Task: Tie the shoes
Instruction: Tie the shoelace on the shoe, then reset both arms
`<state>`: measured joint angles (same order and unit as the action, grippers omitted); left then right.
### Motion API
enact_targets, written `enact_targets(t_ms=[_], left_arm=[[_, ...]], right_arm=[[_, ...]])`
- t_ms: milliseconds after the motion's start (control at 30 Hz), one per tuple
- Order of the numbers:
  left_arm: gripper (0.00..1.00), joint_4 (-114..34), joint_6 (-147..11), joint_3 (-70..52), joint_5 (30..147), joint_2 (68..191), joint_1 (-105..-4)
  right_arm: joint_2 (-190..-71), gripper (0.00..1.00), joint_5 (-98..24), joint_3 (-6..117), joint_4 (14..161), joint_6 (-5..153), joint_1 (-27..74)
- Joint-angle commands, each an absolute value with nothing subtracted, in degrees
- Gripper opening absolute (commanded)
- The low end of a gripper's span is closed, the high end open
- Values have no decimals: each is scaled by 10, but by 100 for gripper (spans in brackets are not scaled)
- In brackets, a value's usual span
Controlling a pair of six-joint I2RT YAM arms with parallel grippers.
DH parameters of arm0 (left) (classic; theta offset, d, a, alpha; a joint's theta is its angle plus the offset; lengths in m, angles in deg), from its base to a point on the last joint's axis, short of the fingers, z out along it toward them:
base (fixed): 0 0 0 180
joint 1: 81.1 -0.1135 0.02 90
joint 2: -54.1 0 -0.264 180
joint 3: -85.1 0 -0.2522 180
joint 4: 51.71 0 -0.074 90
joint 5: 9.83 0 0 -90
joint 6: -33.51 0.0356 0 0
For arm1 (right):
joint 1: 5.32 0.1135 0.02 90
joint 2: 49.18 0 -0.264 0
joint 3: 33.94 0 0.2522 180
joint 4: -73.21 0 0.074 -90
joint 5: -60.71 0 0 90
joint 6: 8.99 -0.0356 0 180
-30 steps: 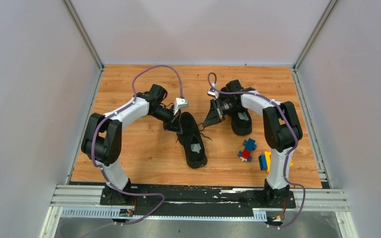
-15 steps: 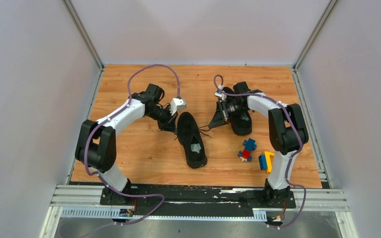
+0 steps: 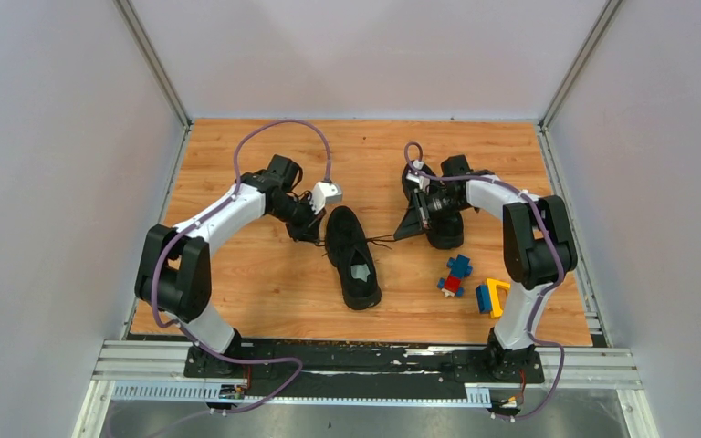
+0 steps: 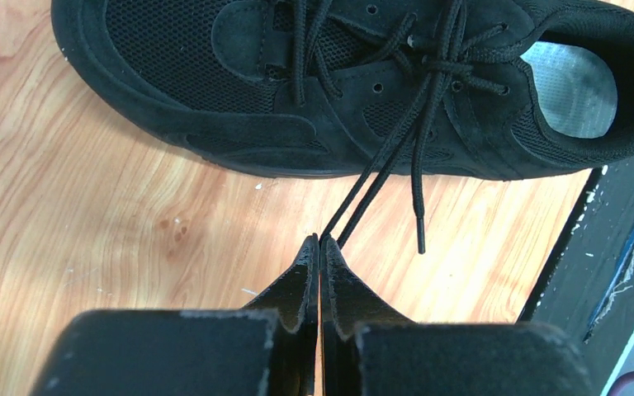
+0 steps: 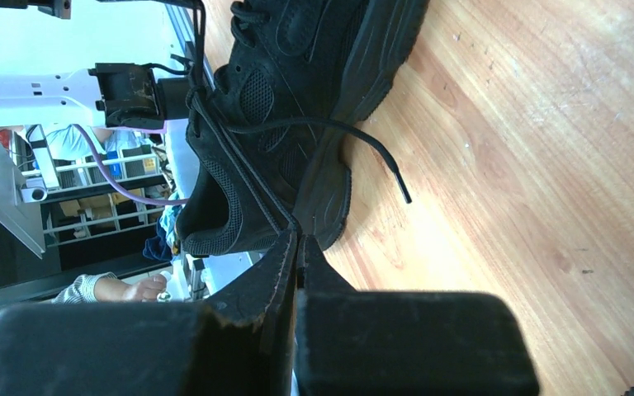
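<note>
Pale walls [image 3: 365,55] close three sides around the laced shoe [image 3: 354,258], which lies about mid-way across a wooden table [image 3: 237,173] that looks smooth enough to let it slide under a hard pull. The second shoe [image 3: 445,233] sits to its right, and toy blocks [image 3: 456,274] lie right of its heel. The laced shoe looks light and soft, so the hold belongs on the lace, not the upper. The left gripper [image 4: 319,241], just off its left flank, is clenched on a doubled run of lace [image 4: 380,165]. The right gripper [image 5: 297,238], off its right flank, is likewise pinched on strands. The thin cord seems limp and slippery, and one free tip [image 4: 420,247] lies loose beside the shoe
</note>
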<state>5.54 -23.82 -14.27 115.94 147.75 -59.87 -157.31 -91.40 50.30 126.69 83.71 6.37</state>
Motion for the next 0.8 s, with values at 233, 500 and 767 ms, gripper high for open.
enact_targets(t_ms=[233, 500, 767], left_arm=[[0, 96, -228, -181, 1011, 1423, -636], [0, 100, -231, -220, 973, 1387, -654], [0, 101, -238, -198, 1008, 1402, -654]], right_arm=[[-1533, 0, -860, 474, 1255, 863, 43], [-1534, 0, -865, 469, 1252, 862, 43], [-1534, 0, -888, 472, 1248, 862, 48]])
